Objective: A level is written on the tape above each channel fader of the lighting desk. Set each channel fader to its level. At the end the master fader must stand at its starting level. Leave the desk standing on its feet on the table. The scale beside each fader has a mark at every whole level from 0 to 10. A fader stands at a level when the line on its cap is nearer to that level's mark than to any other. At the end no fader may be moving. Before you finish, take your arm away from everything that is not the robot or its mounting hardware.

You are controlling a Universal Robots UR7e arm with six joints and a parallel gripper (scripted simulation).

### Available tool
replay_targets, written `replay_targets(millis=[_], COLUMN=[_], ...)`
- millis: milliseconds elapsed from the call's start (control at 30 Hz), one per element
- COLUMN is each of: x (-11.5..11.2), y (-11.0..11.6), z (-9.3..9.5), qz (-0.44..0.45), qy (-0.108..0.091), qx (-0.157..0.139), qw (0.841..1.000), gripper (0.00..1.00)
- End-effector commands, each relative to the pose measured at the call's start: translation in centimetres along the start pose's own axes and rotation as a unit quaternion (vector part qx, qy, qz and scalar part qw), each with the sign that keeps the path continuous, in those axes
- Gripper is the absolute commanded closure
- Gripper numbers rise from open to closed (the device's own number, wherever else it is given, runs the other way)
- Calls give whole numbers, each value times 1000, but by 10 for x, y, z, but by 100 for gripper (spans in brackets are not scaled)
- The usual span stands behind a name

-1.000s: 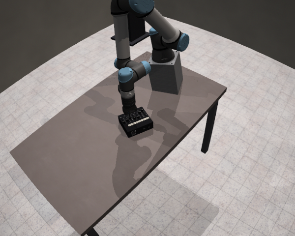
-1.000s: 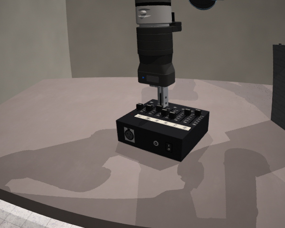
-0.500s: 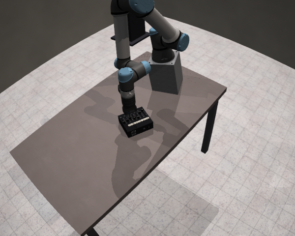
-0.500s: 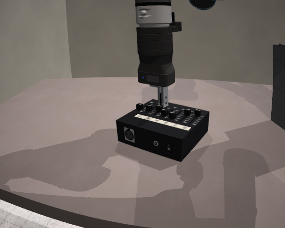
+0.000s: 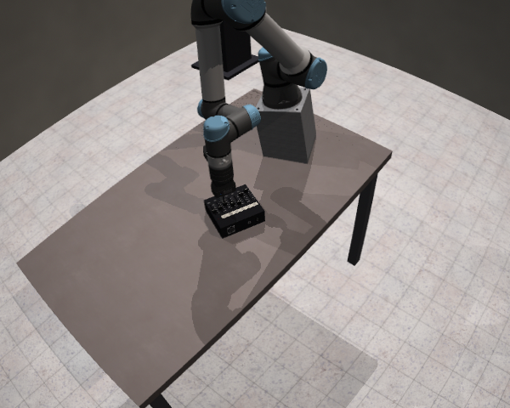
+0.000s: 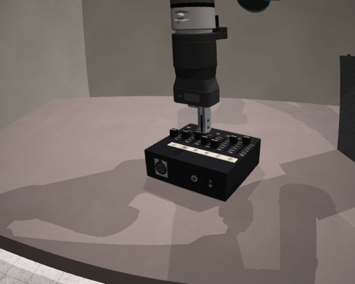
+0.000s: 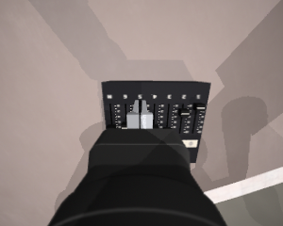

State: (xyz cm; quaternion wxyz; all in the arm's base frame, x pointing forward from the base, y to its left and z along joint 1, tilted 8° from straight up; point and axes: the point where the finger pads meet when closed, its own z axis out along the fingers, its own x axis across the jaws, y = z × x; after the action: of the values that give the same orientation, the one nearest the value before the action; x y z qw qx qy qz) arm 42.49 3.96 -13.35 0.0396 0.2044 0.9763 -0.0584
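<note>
The black lighting desk [image 6: 202, 158] stands on its feet on the table, also in the top view [image 5: 234, 211] and in the wrist view [image 7: 156, 118]. A pale tape strip [image 6: 202, 152] runs along its top; the levels on it are too small to read. Several black fader caps stand at different heights on their tracks, such as the leftmost [image 6: 173, 132] and the rightmost [image 6: 246, 139]. My gripper [image 6: 204, 128] is shut with nothing between its fingers. Its tips reach down to the desk top right behind one middle fader cap [image 6: 205, 139]. In the wrist view the shut fingers [image 7: 139, 120] hide that track.
The arm's grey pedestal [image 5: 288, 127] stands on the table behind the desk. The table's right edge [image 5: 316, 237] runs close to the desk. The desk's front face carries a socket [image 6: 161, 167] and a switch [image 6: 210, 182].
</note>
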Motion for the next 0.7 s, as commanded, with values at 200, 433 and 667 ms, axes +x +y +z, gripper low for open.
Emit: replay_targets(millis=[200, 433, 667], x=[0, 0, 0], y=[0, 0, 0], z=[-6, -26, -38], qz=[0, 0, 0], qy=[-1, -1, -1], qx=[0, 0, 0], qw=[1000, 1000, 1000], gripper=[100, 100, 100])
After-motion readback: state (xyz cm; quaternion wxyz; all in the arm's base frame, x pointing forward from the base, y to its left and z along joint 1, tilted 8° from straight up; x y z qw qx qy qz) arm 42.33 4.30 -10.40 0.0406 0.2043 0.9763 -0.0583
